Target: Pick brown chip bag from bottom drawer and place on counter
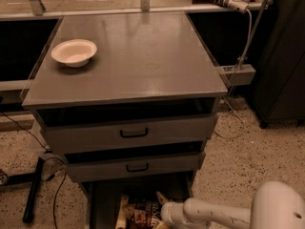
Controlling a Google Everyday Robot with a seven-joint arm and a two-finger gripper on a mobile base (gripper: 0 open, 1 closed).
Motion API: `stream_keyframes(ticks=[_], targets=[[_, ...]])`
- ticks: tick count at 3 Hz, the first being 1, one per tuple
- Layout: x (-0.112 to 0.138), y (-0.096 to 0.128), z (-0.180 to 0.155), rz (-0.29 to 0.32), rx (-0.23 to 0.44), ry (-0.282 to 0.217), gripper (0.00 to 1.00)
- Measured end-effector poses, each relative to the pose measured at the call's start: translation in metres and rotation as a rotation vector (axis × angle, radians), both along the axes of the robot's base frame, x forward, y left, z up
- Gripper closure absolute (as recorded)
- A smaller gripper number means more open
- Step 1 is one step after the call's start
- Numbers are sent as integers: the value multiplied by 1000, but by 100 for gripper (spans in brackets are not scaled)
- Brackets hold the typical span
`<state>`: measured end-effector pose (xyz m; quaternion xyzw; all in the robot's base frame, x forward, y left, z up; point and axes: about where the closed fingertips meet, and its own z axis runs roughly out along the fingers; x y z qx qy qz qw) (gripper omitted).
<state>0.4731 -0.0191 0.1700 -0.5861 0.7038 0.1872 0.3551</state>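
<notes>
The brown chip bag (140, 213) lies on the floor of the bottom drawer (102, 206), which is pulled out at the lower edge of the camera view. My gripper (161, 205) is at the end of the white arm (214, 214), which reaches in from the lower right, and it sits at the bag's right edge. The lower part of the bag is cut off by the frame. The counter (143, 56) is the broad grey top of the cabinet above.
A white bowl (74, 52) stands on the counter's left part. Two grey drawers with black handles (134, 133) are above the bottom drawer. A dark cabinet (281, 56) stands to the right; cables and a black bar (33, 190) lie on the speckled floor at left.
</notes>
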Motion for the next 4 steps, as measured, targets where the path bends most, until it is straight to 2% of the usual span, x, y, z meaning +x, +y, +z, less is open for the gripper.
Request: stream_keyframes(ticks=[1,2,4], targets=[[5,6,-23,32,-7,22,0],[7,6,-24,32,-7,20,18],[7,6,-24,32,-7,20,64]])
